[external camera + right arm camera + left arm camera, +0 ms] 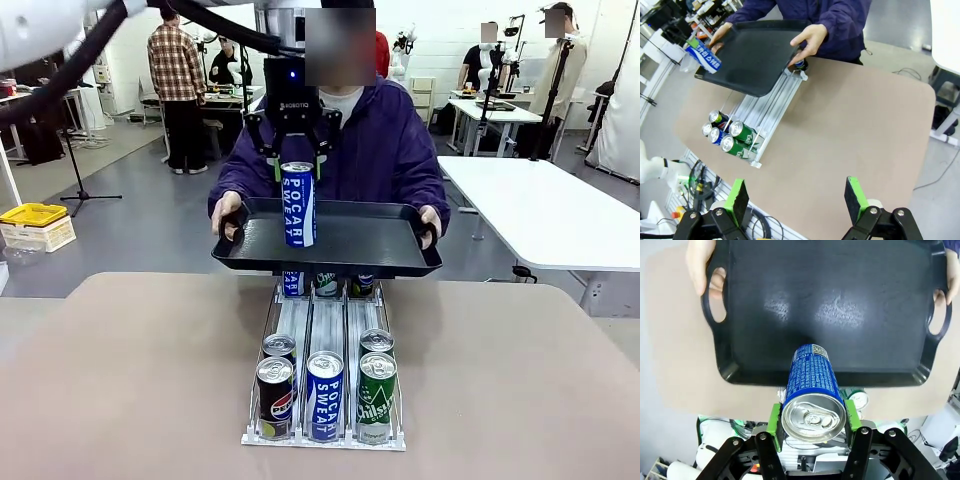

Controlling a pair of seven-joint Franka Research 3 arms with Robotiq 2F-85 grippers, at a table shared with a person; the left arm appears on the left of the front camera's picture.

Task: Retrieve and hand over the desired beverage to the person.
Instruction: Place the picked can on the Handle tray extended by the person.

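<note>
At the far side of a tan table [520,380], the person [390,150] in a dark purple jacket is holding out a black tray [370,240], keeping it level with a hand [226,212] gripping each end handle. Below the tray's near edge, a wire can rack [325,325] is lying on the table and running toward the robot (cola, blue and green cans [325,385] are waiting at its near end).

Left of the tray's middle, the left gripper [298,172] is reaching down from above and clamping a tall blue Pocari Sweat can [298,210] just under its top rim, with a green pad [774,419] pressing on each side. The can is held upright, its long axis vertical, directly below the gripper and above the tray. Its base is still in the air, a little above the tray floor. The release probably needs the can carried farther over the tray and lowered onto it first, then parting jaws and a straight lift.

The right gripper [797,197] is hovering well back over the near part of the table, jaws spread wide and gripping nothing. The left arm is by far the nearer.
</note>
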